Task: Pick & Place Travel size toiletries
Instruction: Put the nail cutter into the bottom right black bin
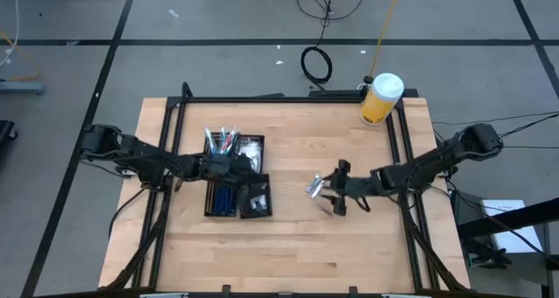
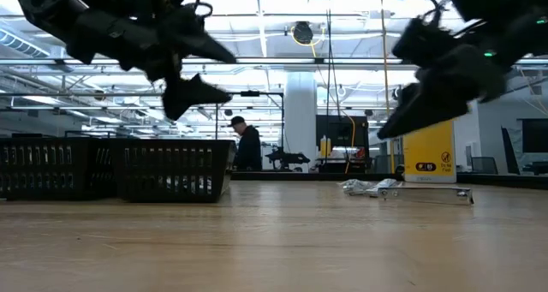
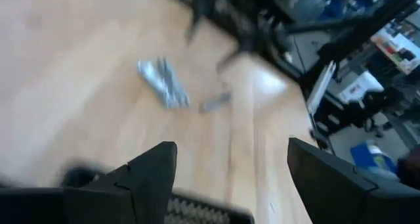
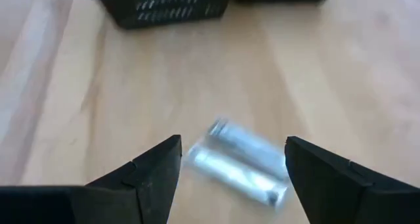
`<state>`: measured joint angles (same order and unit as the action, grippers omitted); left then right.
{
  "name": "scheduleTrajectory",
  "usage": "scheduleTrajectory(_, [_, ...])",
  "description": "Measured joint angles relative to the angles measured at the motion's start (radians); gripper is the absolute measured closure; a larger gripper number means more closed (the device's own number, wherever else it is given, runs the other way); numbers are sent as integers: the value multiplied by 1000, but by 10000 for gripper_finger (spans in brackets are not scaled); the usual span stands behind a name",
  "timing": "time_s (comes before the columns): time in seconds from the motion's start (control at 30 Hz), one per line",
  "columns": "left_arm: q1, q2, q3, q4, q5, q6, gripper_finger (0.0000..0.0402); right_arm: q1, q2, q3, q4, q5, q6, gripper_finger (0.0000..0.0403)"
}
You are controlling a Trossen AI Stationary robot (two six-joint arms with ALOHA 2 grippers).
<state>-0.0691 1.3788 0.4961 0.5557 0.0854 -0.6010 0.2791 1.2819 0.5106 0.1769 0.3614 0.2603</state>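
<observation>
With its fingers spread, the right end effector (image 4: 226, 178) hovers over the silvery tubes (image 4: 237, 161) lying at three o'clock from the black tray (image 1: 238, 186) (left end effector (image 3: 230, 184), also spread, hangs above it), so an off-centre closure could nudge them across the counter (image 1: 288, 237).

No wording can be read anywhere on the table. At its far edge, the yellow jar carries a round black symbol and a dark strip of lettering too small to make out. The yellow jar (image 1: 380, 100) shows no legible label.
</observation>
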Motion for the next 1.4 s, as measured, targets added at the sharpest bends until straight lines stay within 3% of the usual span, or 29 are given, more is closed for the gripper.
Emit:
scheduleTrajectory(0.27, [70,0,0,267,-34,218,125,167,42,0,-32,8,173,148])
scheduleTrajectory(0.43, [101,-2,2,395,-51,332,124,198,120,0,-26,5,217,148])
scheduleTrajectory(0.67, [156,-2,87,386,-131,538,127,193,180,0,-24,-36,225,148])
scheduleTrajectory(0.9, [175,-2,175,285,-131,539,133,194,179,0,-65,-78,233,155])
scheduleTrajectory(1.4, [170,-1,179,228,-236,458,147,172,179,0,-74,-79,200,327])
